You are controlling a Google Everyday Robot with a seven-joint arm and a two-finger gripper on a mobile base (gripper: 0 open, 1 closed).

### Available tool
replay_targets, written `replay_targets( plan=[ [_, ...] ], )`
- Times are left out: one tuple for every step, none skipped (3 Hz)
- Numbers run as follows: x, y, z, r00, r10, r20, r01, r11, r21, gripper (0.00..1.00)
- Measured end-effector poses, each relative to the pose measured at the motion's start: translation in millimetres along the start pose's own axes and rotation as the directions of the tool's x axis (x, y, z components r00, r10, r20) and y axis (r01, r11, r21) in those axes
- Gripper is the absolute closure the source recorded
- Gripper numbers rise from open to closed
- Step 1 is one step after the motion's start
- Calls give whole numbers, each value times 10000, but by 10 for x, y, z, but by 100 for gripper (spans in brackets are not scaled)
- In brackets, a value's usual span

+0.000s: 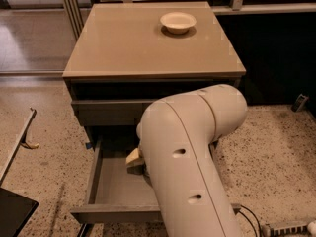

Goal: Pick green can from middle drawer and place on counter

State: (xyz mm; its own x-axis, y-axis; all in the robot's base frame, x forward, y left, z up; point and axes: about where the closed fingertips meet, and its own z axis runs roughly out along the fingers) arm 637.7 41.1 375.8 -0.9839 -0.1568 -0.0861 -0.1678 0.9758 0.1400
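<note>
Jaws: state can't be told, since the gripper (134, 158) shows only as a pale tan-cream piece at the arm's left edge, w/ the rest hidden behind the arm (192, 157). The gripper sits low inside the middle drawer (114, 185), towards its back and approx. mid-width. Green can: not visible; the arm covers the drawer area right of the gripper, so its position can't be told.

Middle drawer: pulled out towards the camera, w/ smooth grey floor bare on the left half, left wall and flat front both seen, right half behind the arm. Above it, the upper drawer front (111, 112) is shut.

Counter (143, 48): glossy beige-tan slab topping the cabinet, overhanging slightly. A white bowl (177, 21) stands upright near its rear edge, right of centre, well apart from the gripper.

Arm: large white link filling the lower centre-right, elbow level w/ the upper drawer front, running down and out of view at the bottom.

Surroundings: speckled floor (47, 152) on both sides of the cabinet; a power strip (286, 228) w/ cable at lower right.
</note>
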Motion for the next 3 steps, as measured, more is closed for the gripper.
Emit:
replay_targets(
  plan=[
    [15, -70, 181, 9992, 152, -358, -154, 9999, -48, 18],
    [63, -147, 154, 9990, 289, -332, -293, 9995, -98, 42],
    [147, -197, 8, 9993, 338, -148, -340, 9994, -86, 65]
  ],
)
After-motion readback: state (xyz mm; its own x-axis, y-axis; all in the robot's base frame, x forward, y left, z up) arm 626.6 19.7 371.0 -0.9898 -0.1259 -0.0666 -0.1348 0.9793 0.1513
